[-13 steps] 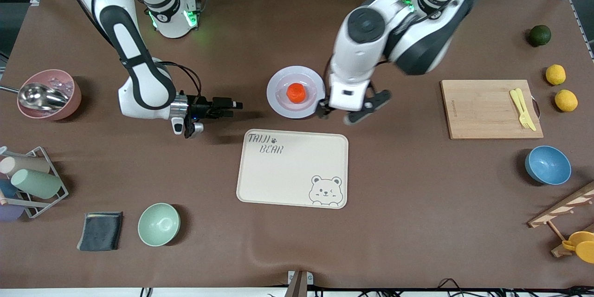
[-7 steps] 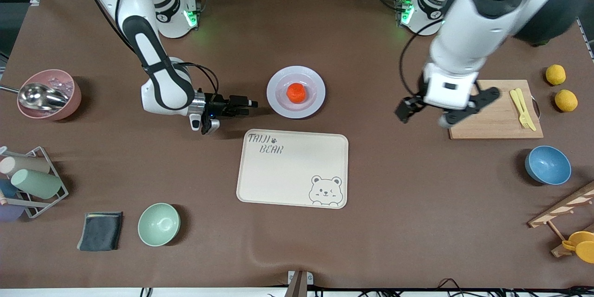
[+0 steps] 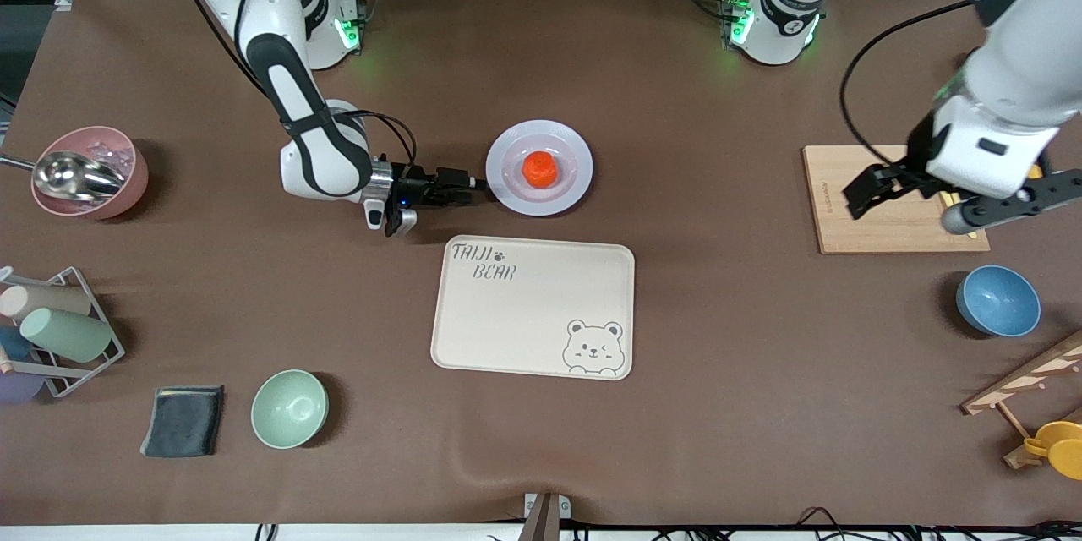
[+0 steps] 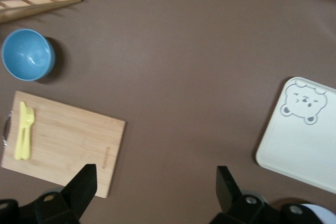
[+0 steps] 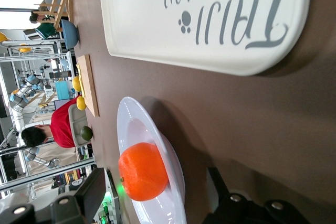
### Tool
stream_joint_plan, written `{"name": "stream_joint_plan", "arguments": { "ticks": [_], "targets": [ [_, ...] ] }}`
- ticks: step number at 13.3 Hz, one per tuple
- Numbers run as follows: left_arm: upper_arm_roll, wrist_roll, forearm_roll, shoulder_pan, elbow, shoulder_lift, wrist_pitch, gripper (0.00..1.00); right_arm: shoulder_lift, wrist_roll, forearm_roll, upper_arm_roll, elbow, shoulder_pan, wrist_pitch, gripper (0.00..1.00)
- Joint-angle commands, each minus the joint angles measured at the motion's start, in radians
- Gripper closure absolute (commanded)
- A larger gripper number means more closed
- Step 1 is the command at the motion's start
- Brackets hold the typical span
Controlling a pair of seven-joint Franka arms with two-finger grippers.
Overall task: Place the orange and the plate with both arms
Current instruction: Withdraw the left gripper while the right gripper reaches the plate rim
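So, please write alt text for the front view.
A small red-orange orange sits on a round lavender-white plate, with the right gripper low at its rim. The open left gripper hangs over a wooden cutting board.

Counted on the table: one orange (image 3: 539, 168), one plate (image 3: 510, 186), one tray (image 3: 524, 330), three bowls (image 3: 289, 409), one cutting board (image 3: 879, 224).

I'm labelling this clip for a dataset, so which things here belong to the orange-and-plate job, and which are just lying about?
Part of the job:
- orange, sitting on the plate
- plate
- right gripper, at the plate's rim
- left gripper, open over the cutting board

Lying about:
- bear tray
- cutting board
- blue bowl
- mint-green bowl
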Motion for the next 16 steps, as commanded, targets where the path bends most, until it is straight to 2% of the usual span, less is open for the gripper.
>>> {"name": "stream_joint_plan", "arguments": {
  "ticks": [1, 2, 4, 7, 9, 12, 16],
  "targets": [
    [0.087, 0.123, -0.033, -0.032, -0.012, -0.033, -0.040, 0.00, 0.005, -0.039, 0.036, -0.006, -0.006, 0.008, 0.003, 0.17],
    [0.118, 0.143, -0.043, -0.036, -0.010, -0.040, -0.040, 0.00, 0.010, -0.039, 0.036, -0.006, -0.006, 0.008, 0.001, 0.17],
    [0.129, 0.190, -0.043, -0.030, -0.012, -0.047, -0.048, 0.00, 0.011, -0.041, 0.052, -0.006, -0.008, 0.010, 0.001, 0.17],
    [0.158, 0.204, -0.048, -0.033, -0.015, -0.067, -0.069, 0.00, 0.022, -0.064, 0.124, -0.007, -0.006, 0.056, 0.010, 0.20],
    [0.186, 0.230, -0.074, -0.036, -0.013, -0.069, -0.074, 0.00, 0.030, -0.079, 0.139, -0.007, -0.006, 0.070, 0.017, 0.21],
    [0.190, 0.247, -0.080, -0.036, -0.015, -0.070, -0.080, 0.00, 0.047, -0.096, 0.156, -0.007, -0.006, 0.077, 0.017, 0.24],
    [0.192, 0.246, -0.082, -0.042, -0.018, -0.067, -0.088, 0.00, 0.048, -0.094, 0.173, -0.006, -0.006, 0.083, 0.015, 0.33]
  ]
}}
